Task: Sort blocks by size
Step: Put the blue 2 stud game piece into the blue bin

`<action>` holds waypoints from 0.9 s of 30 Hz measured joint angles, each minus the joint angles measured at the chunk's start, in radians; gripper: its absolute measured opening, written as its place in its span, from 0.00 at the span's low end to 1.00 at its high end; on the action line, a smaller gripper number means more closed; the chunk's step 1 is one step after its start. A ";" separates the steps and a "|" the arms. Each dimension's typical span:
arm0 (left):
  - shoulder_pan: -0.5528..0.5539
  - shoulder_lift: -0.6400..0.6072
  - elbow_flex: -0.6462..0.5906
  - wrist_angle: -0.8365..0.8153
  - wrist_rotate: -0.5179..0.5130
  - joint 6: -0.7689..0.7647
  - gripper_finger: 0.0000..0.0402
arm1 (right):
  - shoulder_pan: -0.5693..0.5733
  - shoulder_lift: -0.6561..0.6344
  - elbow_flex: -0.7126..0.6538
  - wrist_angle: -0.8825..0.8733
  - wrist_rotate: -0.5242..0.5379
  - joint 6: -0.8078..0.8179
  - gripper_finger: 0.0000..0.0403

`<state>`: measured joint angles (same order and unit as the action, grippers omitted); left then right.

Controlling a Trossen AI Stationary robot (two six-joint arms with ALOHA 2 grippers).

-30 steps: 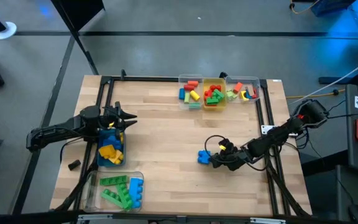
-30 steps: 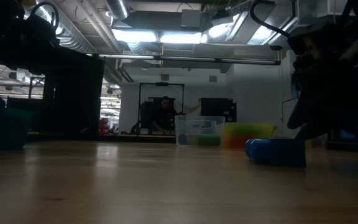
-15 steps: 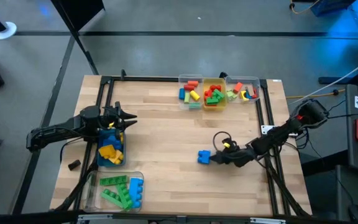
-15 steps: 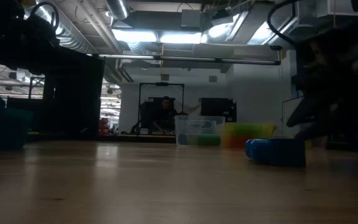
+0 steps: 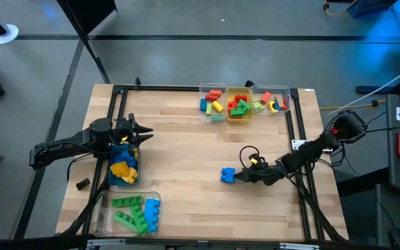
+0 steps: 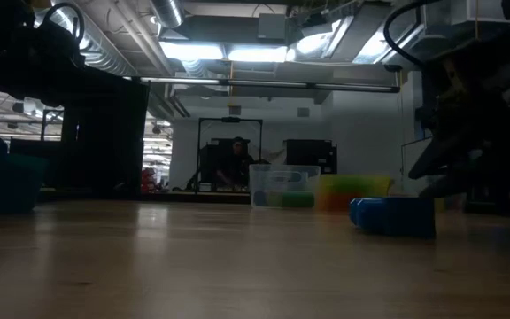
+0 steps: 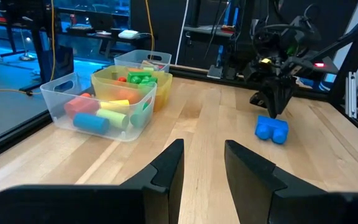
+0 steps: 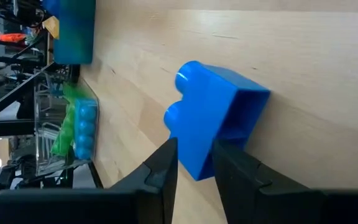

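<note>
Right claw (image 5: 242, 175): low over the table, fingers parted by a narrow gap, nothing between them. Blue block (image 5: 228, 174): tipped on its side on the bare wood, hollow underside showing, just ahead of the fingertips and apart from them.

Change over the last second – wrist and forearm swung round behind the claw, now lined up straight on the block. Block itself unmoved. Reads as a re-aim for a pick, not a release into a bin; block not yet sorted.

Far beyond the claw, across the table: blue bin (image 5: 132, 178) and clear bin (image 5: 103, 208), both holding larger blocks. Off to its side, at the table edge: a row of bins (image 5: 221, 88) with smaller ones.

Left claw (image 5: 143, 132): parked over the blue bin, fingers apart, empty.
</note>
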<state>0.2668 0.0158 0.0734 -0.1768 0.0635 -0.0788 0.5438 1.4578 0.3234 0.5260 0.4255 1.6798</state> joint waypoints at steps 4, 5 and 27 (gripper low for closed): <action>0.000 0.000 0.000 0.000 0.000 0.000 0.25 | 0.000 0.000 0.026 -0.007 -0.007 -0.016 0.25; 0.000 0.000 0.000 0.000 0.000 0.000 0.25 | 0.000 0.000 0.031 -0.016 -0.008 -0.025 0.25; 0.000 0.000 0.000 0.000 0.000 0.000 0.25 | 0.000 0.001 0.039 -0.105 -0.018 0.023 0.25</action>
<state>0.2668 0.0154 0.0734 -0.1768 0.0635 -0.0784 0.5438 1.4586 0.3626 0.4208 0.4076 1.7031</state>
